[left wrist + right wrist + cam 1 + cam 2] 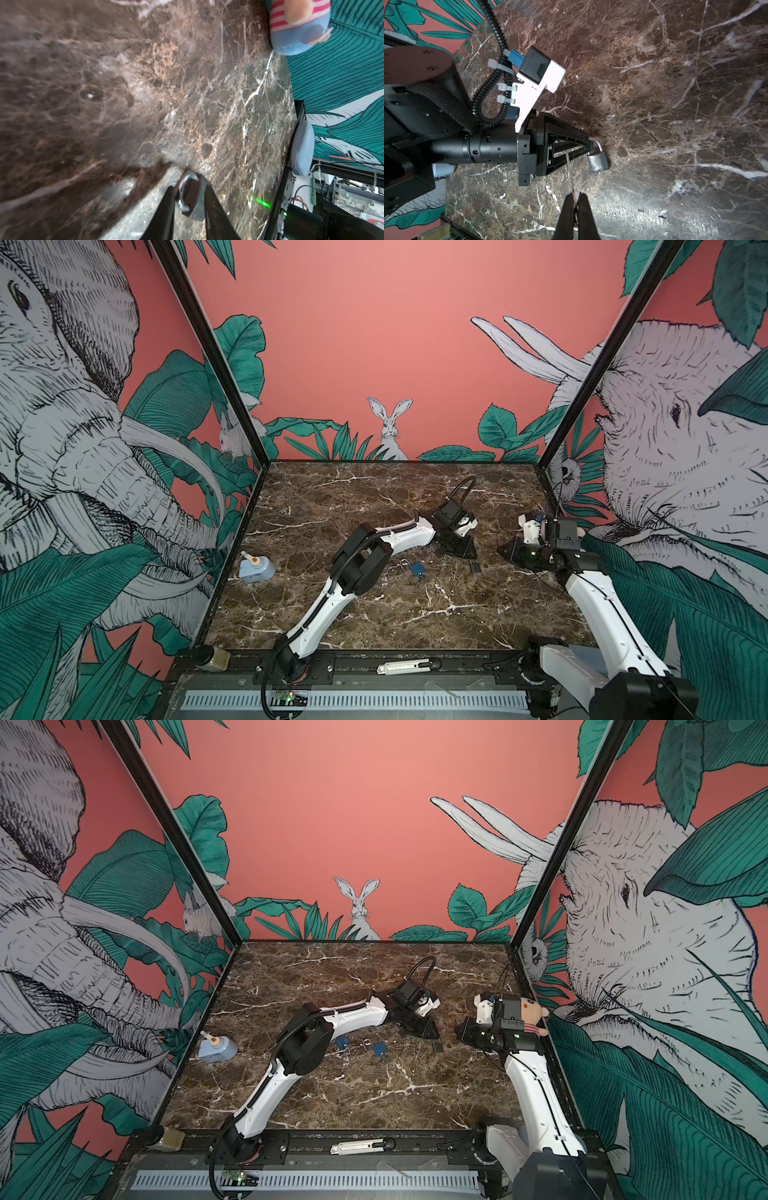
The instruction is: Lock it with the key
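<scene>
To lock well, the robot shd steady the dark padlock (598, 161), line the key (570, 172) blade up w/ its keyway, then push straight & turn w/o bending it. Right fingers (568, 209) are pressed together, pinching one end of the key, blade sticking out above the tabletop (675, 104), near the padlock but apart. Left fingers (168, 209) sit narrowly parted round the shackle; whether they grip it can't be told.
</scene>
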{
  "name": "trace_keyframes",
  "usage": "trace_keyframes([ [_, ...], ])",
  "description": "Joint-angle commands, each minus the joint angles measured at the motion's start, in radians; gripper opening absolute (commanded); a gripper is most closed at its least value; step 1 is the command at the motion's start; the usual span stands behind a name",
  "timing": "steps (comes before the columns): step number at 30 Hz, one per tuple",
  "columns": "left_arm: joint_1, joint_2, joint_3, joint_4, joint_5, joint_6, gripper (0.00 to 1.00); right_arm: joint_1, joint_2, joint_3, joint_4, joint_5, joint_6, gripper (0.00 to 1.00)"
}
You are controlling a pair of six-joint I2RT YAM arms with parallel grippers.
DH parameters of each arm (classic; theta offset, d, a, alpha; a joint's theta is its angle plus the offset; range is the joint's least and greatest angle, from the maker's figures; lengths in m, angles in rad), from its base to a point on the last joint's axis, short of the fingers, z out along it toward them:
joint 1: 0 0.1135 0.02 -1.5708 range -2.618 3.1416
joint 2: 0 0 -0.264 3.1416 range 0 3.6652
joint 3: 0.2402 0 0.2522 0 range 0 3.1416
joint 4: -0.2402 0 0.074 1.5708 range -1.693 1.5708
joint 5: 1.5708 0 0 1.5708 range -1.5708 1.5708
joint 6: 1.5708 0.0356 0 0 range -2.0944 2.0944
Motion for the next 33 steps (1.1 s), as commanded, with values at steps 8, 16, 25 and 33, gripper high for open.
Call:
trace_keyframes([
  [8,0.081,-0.172,-0.128,0.057,-0.048,0.001,0.28,0.066,0.101,0.001,-0.003,0.161,-0.031,0.0],
  [16,0.147,-0.412,-0.331,0.16,-0.073,-0.003,0.28,0.102,0.197,-0.02,0.04,0.208,-0.025,0.0],
  [25,0.177,-0.615,-0.494,0.224,-0.121,0.001,0.28,0.14,0.311,-0.032,0.106,0.219,-0.001,0.0],
  [33,0.191,-0.678,-0.562,0.265,-0.147,-0.013,0.29,0.177,0.391,-0.048,0.16,0.237,0.018,0.0],
])
